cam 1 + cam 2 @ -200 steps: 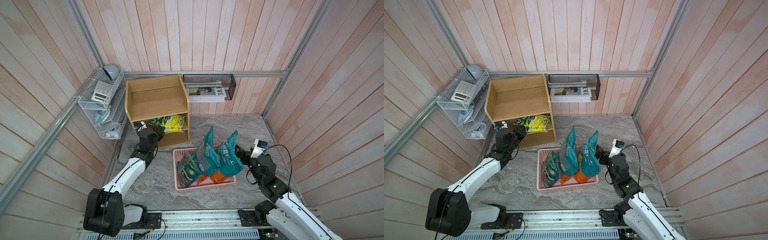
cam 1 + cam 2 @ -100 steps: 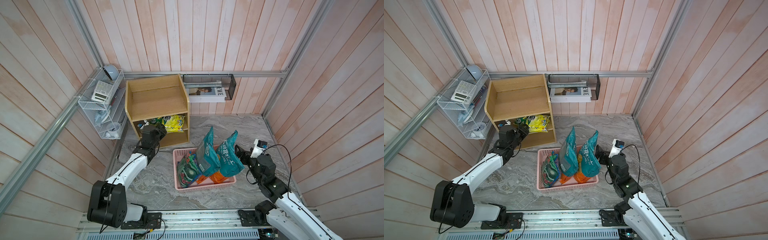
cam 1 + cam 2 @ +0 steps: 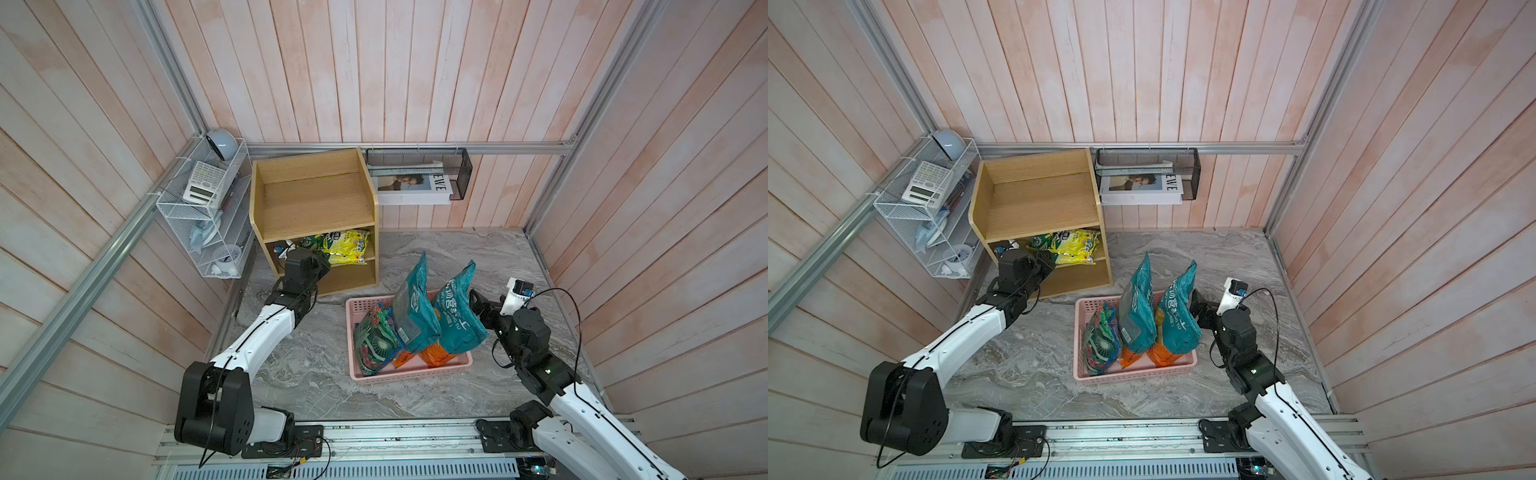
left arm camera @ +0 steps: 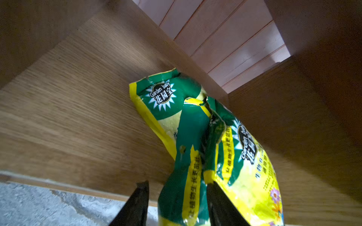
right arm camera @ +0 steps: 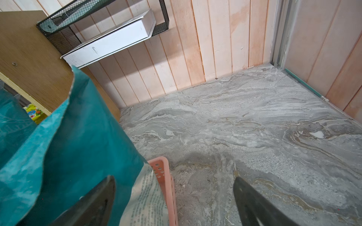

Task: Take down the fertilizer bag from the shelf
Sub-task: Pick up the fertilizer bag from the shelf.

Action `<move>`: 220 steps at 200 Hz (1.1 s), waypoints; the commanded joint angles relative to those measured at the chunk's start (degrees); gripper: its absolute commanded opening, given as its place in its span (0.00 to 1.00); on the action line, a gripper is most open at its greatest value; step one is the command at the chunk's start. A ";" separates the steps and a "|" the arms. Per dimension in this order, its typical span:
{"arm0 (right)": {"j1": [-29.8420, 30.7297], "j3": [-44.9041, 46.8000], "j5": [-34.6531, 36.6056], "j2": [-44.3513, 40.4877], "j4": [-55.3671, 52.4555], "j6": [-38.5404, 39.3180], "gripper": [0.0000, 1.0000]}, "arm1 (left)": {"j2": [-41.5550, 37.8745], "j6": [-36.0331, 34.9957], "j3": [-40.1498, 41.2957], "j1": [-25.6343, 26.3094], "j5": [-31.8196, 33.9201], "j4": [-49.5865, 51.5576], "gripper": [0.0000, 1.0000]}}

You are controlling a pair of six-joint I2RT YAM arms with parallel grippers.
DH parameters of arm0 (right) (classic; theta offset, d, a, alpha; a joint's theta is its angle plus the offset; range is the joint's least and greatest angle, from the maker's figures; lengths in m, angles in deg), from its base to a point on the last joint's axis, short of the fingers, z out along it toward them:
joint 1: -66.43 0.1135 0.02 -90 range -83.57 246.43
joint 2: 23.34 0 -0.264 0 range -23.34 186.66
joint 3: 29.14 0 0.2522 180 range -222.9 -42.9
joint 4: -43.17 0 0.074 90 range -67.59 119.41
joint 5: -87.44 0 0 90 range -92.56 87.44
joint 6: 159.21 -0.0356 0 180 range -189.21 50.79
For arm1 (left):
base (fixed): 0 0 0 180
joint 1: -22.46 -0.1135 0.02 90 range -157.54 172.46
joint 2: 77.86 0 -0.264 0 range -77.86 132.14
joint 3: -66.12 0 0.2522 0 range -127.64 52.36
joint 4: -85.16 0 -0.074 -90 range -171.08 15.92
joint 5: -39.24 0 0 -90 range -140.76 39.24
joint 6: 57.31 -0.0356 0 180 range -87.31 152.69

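Status: pick not finished, nothing is off the shelf yet

- Yellow-and-green printed plastic fertilizer bag (image 3: 345, 247) lies on the middle tier of the light tan three-tier wooden shelf (image 3: 307, 203), toward the right side panel, with its near end poking past the front edge
- The wrist view shows the logo twice, so it may be two overlapping packs; cannot tell
- Left gripper (image 4: 178, 184) is at the mouth of that tier, jaws about half spread and straddling the bag's crumpled green near end
- One finger sits against the film; the other shows a sliver of gap, so this reads as not clamped yet
- Right gripper (image 5: 174, 178) is spread wide and holds nothing; it sits just beside the teal paper bags (image 3: 436, 320) standing in the pink perforated plastic basket (image 3: 411, 374) on the grey marble-pattern tabletop (image 3: 311, 365)
- It is well apart from the shelf and takes no part in the pick

Done, judging by the layout: approach and alignment on the bag

Left to do: close on the bag end, draw it out of the tier, clear the front edge, lower it and let go

Risk: the film is slick and bunched, so a shallow pinch could slip or tear; the bag also lies close to the right panel and could snag on the way out
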 commanded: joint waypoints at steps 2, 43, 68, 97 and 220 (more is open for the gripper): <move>0.39 0.57 -0.73 0.31 1.56 0.80 0.98 | -5.35 -2.81 -0.54 -0.38 3.24 -2.01 0.55; 0.39 0.35 -0.86 0.59 1.65 0.80 0.98 | -6.76 -2.81 0.46 -0.40 -1.64 -4.66 0.55; 0.39 0.31 -0.86 0.53 1.55 0.80 0.98 | -3.61 -2.58 0.36 -0.39 -5.38 -9.16 0.51; 0.39 0.44 -0.69 0.50 1.69 0.88 0.98 | -2.09 0.19 4.69 -0.32 -6.66 -16.61 0.44; 0.39 0.26 -0.90 1.34 2.17 0.89 0.98 | -0.05 1.78 10.36 -0.36 -6.89 -30.33 0.38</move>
